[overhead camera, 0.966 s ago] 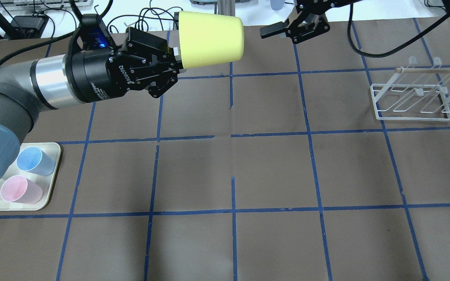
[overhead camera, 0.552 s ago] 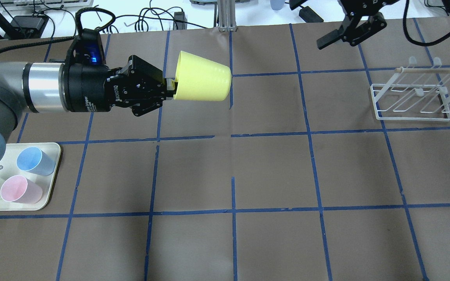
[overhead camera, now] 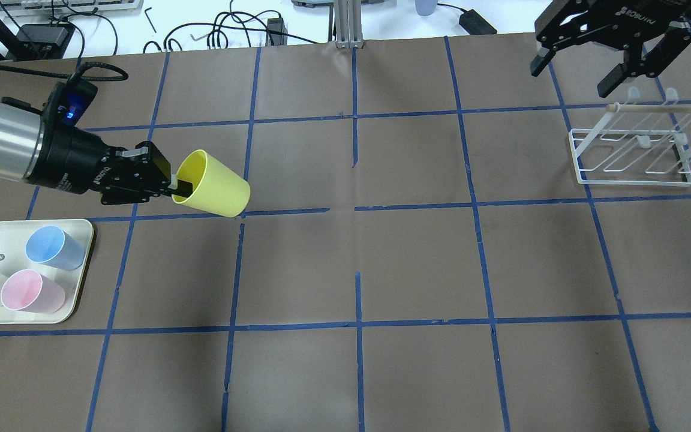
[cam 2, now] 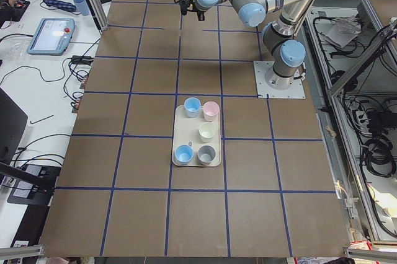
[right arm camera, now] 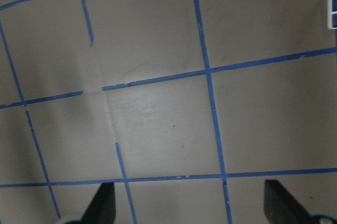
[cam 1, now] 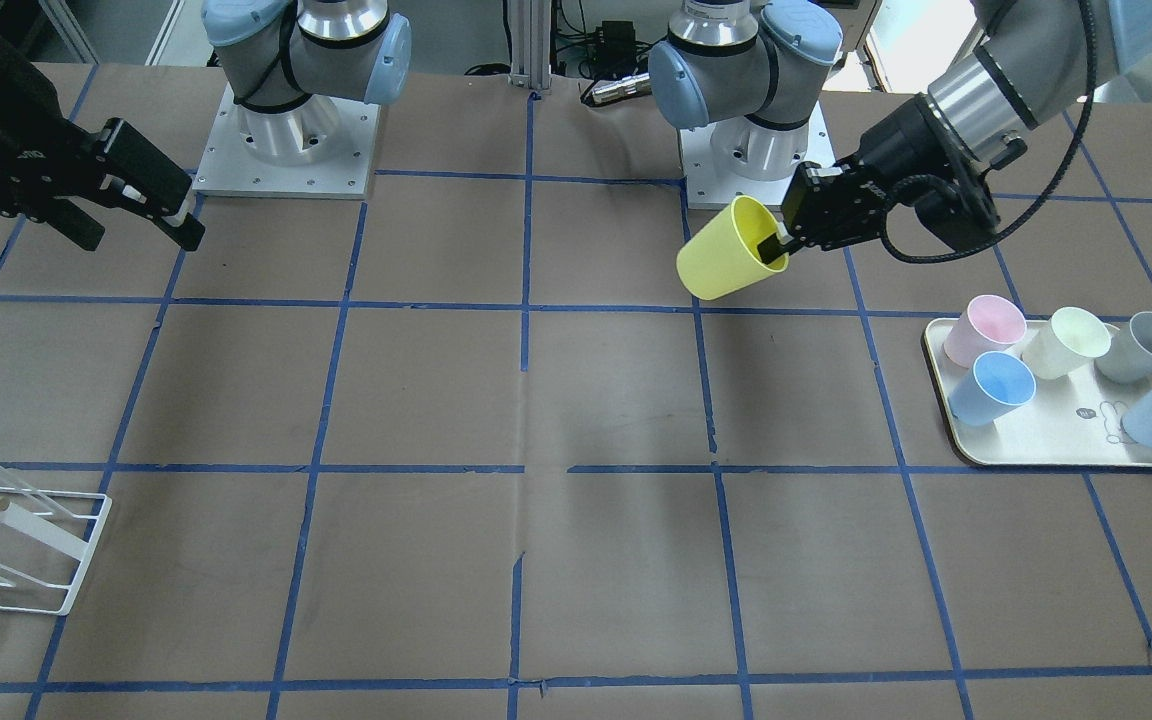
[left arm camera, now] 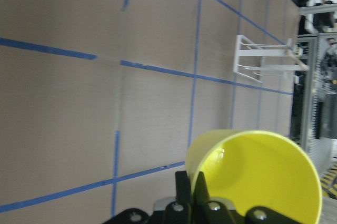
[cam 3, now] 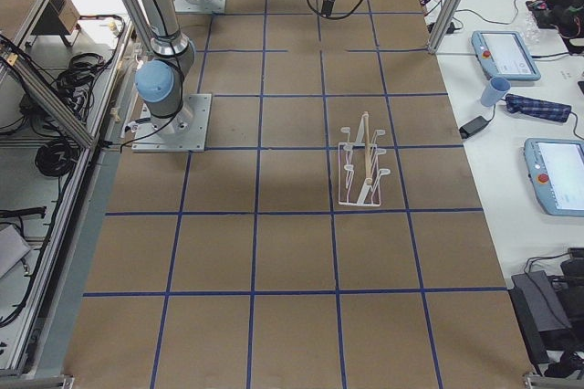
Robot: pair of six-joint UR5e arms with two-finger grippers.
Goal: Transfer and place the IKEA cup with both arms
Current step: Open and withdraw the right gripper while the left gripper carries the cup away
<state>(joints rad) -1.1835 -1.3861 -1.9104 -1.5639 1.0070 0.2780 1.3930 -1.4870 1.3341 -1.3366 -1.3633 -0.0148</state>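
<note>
From the front, the left claw (cam 1: pixel 782 241) pinches the rim of the yellow cup (cam 1: pixel 725 266), one finger inside the mouth and one outside. The cup is tilted, its mouth towards the claw and its base slanting down at the desk (cam 1: pixel 576 400); the base is well clear of it. It hangs just in front of the left arm's base. Nearby, a tray (cam 1: pixel 1056 461) carries a pink cup (cam 1: pixel 982 330), a cream cup (cam 1: pixel 1066 341), a grey cup (cam 1: pixel 1147 346) and two blue cups (cam 1: pixel 992 388). Across the desk, the right claw (cam 1: pixel 141 238) is spread wide with nothing in it. A white wire rack (cam 1: pixel 16 560) stands at the near corner on that side.

From overhead, the yellow cup sits left of centre, beyond the tray, and the right claw hovers by the rack's far end.

The left side view shows the five cups upright on the tray.

The right side view shows the rack standing alone.

The left wrist camera looks into the cup's open mouth, the rim pinched by a black finger.

The right wrist camera shows two fingertips (right arm camera: pixel 102 203) far apart over bare desk.
</note>
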